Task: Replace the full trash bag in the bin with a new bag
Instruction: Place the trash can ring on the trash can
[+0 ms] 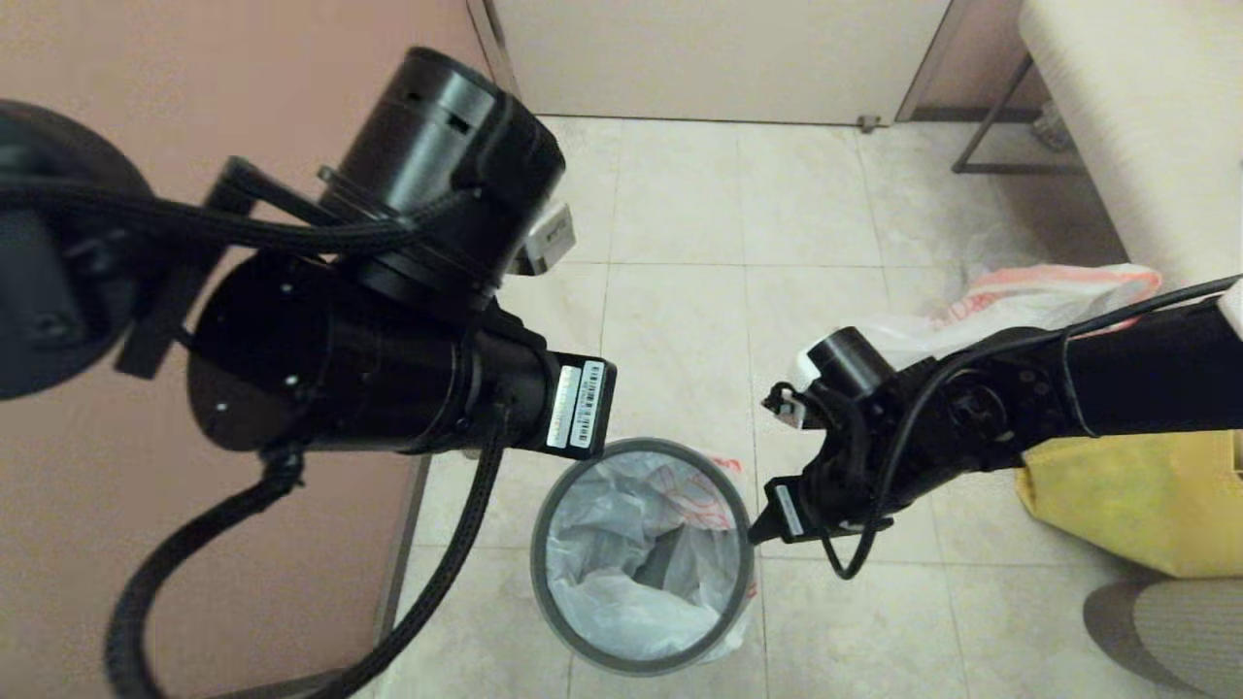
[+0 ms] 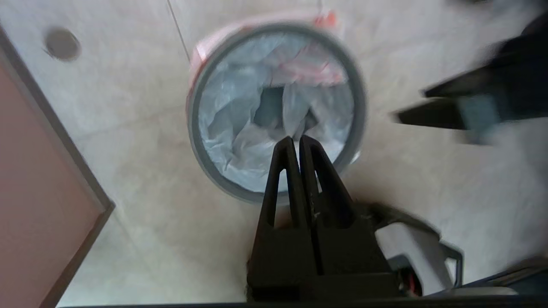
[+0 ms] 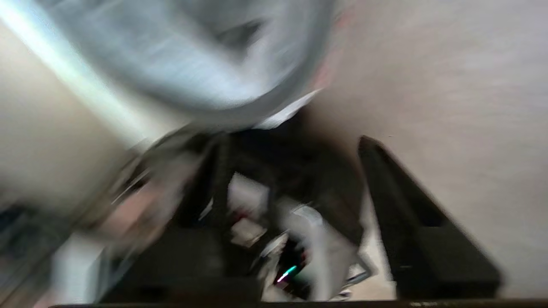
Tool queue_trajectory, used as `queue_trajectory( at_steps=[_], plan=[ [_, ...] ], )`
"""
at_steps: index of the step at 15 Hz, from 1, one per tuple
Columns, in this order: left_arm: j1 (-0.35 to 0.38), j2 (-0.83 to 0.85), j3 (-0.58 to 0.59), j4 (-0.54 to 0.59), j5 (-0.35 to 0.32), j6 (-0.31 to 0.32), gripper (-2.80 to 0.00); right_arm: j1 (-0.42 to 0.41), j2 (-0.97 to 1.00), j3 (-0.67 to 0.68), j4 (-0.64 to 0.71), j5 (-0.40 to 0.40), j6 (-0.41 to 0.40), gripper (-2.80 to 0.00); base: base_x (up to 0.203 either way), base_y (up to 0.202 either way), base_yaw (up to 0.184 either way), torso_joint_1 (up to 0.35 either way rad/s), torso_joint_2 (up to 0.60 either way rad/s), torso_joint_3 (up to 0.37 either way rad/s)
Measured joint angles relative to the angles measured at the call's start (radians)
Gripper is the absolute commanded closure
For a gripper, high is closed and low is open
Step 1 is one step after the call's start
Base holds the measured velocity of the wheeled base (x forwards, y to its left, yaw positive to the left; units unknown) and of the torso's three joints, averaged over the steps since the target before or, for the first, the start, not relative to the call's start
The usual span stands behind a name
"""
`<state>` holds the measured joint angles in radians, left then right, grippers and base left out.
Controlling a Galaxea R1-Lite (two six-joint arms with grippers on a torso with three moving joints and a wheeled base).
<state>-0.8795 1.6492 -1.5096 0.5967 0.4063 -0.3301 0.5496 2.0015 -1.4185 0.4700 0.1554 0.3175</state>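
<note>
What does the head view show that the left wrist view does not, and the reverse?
Only the head view shows the full bag lying on the floor beyond the right arm, and a yellow bag at the right. Only the left wrist view shows the left gripper shut above the bin's near rim, and a round floor mark. Both show the bin lined with the new bag, and the right gripper beside the rim.

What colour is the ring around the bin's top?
Grey, on the bin; clearest in the head view.
</note>
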Motion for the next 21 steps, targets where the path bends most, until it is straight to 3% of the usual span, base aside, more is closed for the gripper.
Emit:
queue_trajectory(
  at_steps=[3,6,9,11,13,16,19,21],
  plan=[
    [0.125,0.103,0.009,-0.029,-0.158,0.088,0.00,-0.078,-0.003,0.022,-0.005,0.227,-0.096,0.00,0.000,0.000,0.000,0.000,0.00,0.000],
    [0.268,0.209,0.052,-0.090,-0.405,0.250,0.00,-0.131,0.050,0.020,-0.007,0.346,-0.196,0.00,0.000,0.000,0.000,0.000,0.00,0.000],
    [0.366,0.273,0.151,-0.158,-0.676,0.420,0.00,-0.130,0.104,0.023,-0.020,0.366,-0.248,0.00,0.000,0.000,0.000,0.000,0.00,0.000],
    [0.412,0.304,0.222,-0.244,-0.821,0.470,0.00,-0.130,0.133,0.020,-0.069,0.372,-0.249,0.00,0.000,0.000,0.000,0.000,0.00,0.000],
    [0.447,0.320,0.286,-0.292,-0.919,0.492,0.00,-0.130,0.147,0.020,-0.090,0.390,-0.270,0.00,0.000,0.000,0.000,0.000,0.00,0.000],
    [0.507,0.333,0.357,-0.333,-1.041,0.582,0.00,-0.129,0.154,0.018,-0.091,0.457,-0.302,0.00,0.000,0.000,0.000,0.000,0.00,0.000],
    [0.546,0.371,0.408,-0.373,-1.069,0.604,0.00,-0.127,0.171,0.011,-0.113,0.493,-0.313,0.00,0.000,0.000,0.000,0.000,0.00,0.000],
    [0.569,0.390,0.470,-0.482,-1.095,0.607,0.00,-0.126,0.192,-0.016,-0.149,0.514,-0.311,0.00,0.000,0.000,0.000,0.000,0.00,0.000]
  ],
)
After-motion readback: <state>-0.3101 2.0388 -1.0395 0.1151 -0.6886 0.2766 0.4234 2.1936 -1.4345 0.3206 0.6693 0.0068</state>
